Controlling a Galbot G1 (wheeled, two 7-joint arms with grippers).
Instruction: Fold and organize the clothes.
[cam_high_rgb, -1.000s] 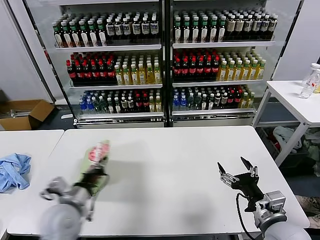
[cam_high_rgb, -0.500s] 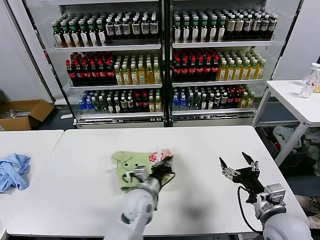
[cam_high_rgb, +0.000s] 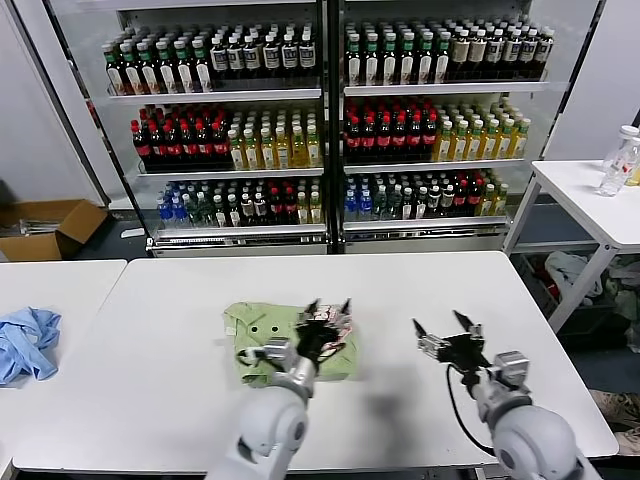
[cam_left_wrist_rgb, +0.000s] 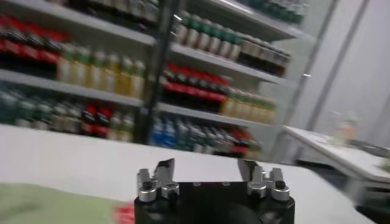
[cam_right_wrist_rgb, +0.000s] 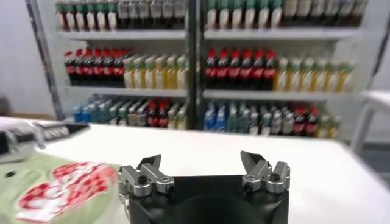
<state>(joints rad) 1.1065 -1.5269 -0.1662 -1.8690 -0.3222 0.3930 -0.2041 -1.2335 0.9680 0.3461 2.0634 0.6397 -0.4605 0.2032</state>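
Shirt: light green short-sleeved cotton shirt (cam_high_rgb: 275, 335) with small dark buttons and a red-and-white printed graphic, lying bunched in a rough rectangle on the counter, slightly toward the robot's left of centre; its graphic also shows in the right wrist view (cam_right_wrist_rgb: 58, 189).
Counter: white rectangular counter (cam_high_rgb: 400, 300), carrying the shirt.
Left hand: black left hand (cam_high_rgb: 328, 308) poised over the graphic edge of the shirt, fingers spread wide with nothing between them; the left wrist view (cam_left_wrist_rgb: 207, 176) shows the fingers parted, with green fabric and a red patch low beside them.
Right hand: black right hand (cam_high_rgb: 447, 335) above bare counter near the shirt's right edge, apart from it, fingers spread wide and holding nothing; the right wrist view (cam_right_wrist_rgb: 204, 173) shows the same gap.
Blue cloth: crumpled light blue cloth (cam_high_rgb: 25, 340) on a separate white side counter (cam_high_rgb: 70, 285) to the robot's left, well apart from the shirt.
Shelving: glass-fronted drinks cooler (cam_high_rgb: 325, 120) behind the counter, rows of bottles in green, red, yellow and blue.
Box: brown cardboard box (cam_high_rgb: 45, 228) on the floor at far left.
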